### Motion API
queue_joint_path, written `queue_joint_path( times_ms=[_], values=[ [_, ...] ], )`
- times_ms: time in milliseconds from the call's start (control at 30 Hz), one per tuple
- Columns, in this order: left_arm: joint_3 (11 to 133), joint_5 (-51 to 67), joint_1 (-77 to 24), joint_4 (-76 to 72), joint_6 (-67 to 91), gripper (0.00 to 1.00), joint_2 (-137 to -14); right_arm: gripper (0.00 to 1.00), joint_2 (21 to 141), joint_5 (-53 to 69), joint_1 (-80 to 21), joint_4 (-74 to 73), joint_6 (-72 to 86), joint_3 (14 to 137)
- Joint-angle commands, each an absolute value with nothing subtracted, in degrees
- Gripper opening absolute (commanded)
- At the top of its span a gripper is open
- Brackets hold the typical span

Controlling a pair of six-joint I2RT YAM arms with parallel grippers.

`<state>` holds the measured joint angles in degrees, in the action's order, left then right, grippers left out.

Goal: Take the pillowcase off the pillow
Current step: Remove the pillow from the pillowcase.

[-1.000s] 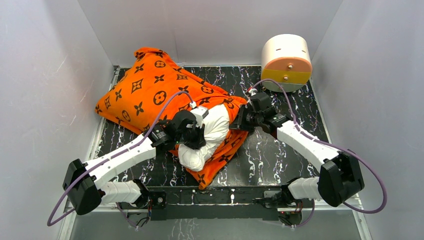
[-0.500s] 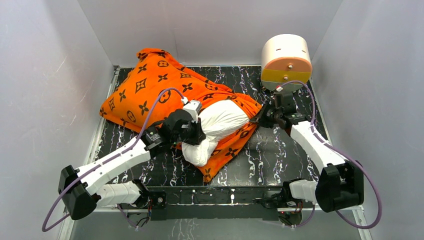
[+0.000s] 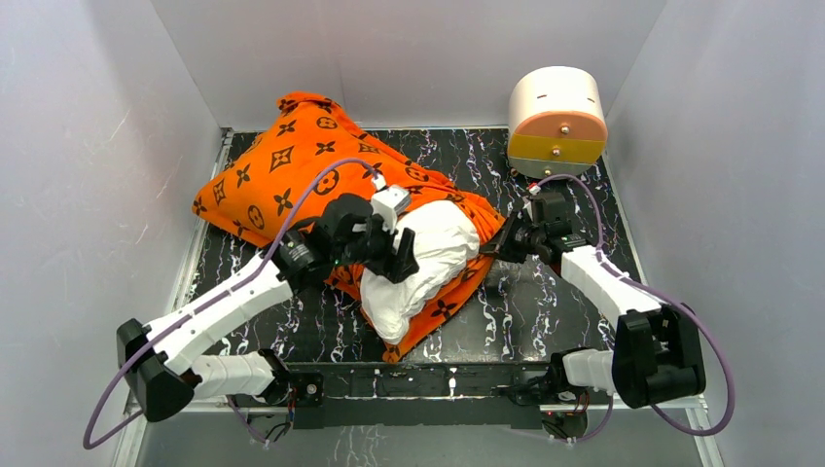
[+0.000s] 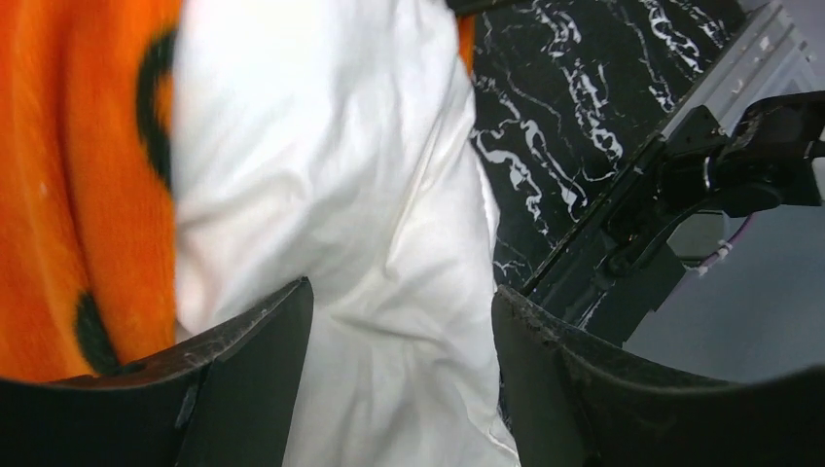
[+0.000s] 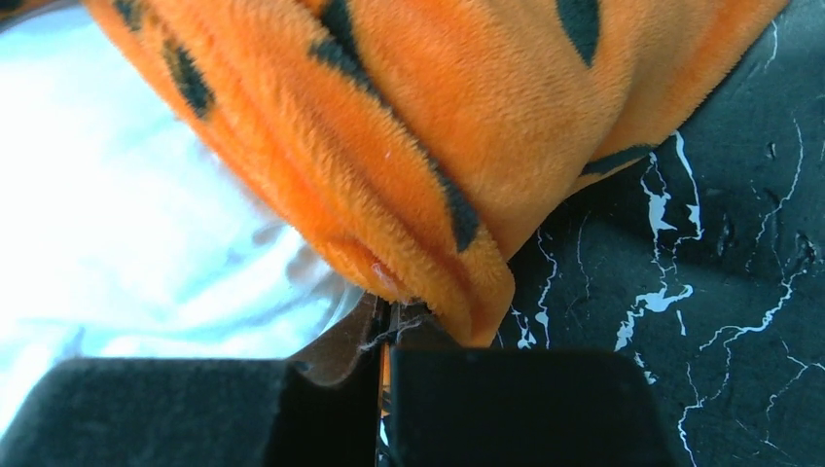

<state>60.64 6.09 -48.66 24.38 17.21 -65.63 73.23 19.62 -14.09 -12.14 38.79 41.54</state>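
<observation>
The orange pillowcase (image 3: 282, 180) with dark brown motifs lies across the left and middle of the table. The white pillow (image 3: 433, 258) bulges out of its open near end. My left gripper (image 3: 401, 255) is open over that bare white end. In the left wrist view the pillow (image 4: 321, 175) fills the gap between the spread fingers of the gripper (image 4: 401, 321), with the orange pillowcase (image 4: 68, 195) at the left. My right gripper (image 3: 496, 243) is shut on the pillowcase's right edge. In the right wrist view, that gripper (image 5: 384, 336) pinches the plush pillowcase hem (image 5: 409, 126) beside the pillow (image 5: 126, 214).
A round white drawer box (image 3: 557, 119) with orange and yellow fronts stands at the back right, close behind the right wrist. The table top (image 3: 545, 302) is black marble, walled in by white panels. A metal rail (image 3: 428, 379) runs along the near edge.
My left gripper has opened and let go of the pillow. The right gripper has closed on the pillowcase hem and pulled it right. More of the white pillow now shows.
</observation>
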Motion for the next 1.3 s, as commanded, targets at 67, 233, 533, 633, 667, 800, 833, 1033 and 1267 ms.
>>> queue_joint_path(
  times_ms=[67, 233, 533, 633, 667, 800, 833, 1033, 1267],
  values=[
    [73.66, 16.69, -48.48, 27.04, 4.56, 0.70, -75.10, 0.00, 68.82, 18.66, -12.74, -9.70, 38.14, 38.77],
    [80.86, 15.38, -52.28, 31.56, -1.71, 0.73, -86.17, 0.00, 67.98, 20.67, -12.74, -8.60, 39.51, 37.37],
    [86.78, -1.43, -58.92, 35.27, -10.46, 0.83, -99.85, 0.00, 66.05, 21.06, -12.66, -9.30, 39.93, 36.31],
    [86.42, -9.14, -60.25, 35.29, -10.44, 0.83, -103.39, 0.00, 65.36, 20.52, -12.66, -9.68, 39.67, 36.32],
    [85.86, -11.62, -60.47, 35.28, -10.38, 0.81, -104.33, 0.00, 65.17, 20.14, -12.66, -10.17, 39.52, 36.61],
    [82.24, -23.74, -61.17, 35.36, -7.63, 0.51, -106.85, 0.00, 64.20, 18.36, -12.65, -11.76, 39.38, 37.50],
    [81.33, -25.19, -61.17, 35.16, -6.47, 0.35, -106.55, 0.00, 63.82, 17.73, -12.66, -11.92, 39.39, 37.60],
    [76.36, -22.95, -61.17, 30.86, -2.77, 0.00, -96.27, 0.00, 63.19, 9.87, -12.43, -14.04, 39.24, 37.95],
    [69.76, -19.97, -60.87, 30.74, 0.43, 0.00, -82.85, 0.00, 64.81, -6.11, -8.94, -21.24, 36.14, 45.31]
  ],
)
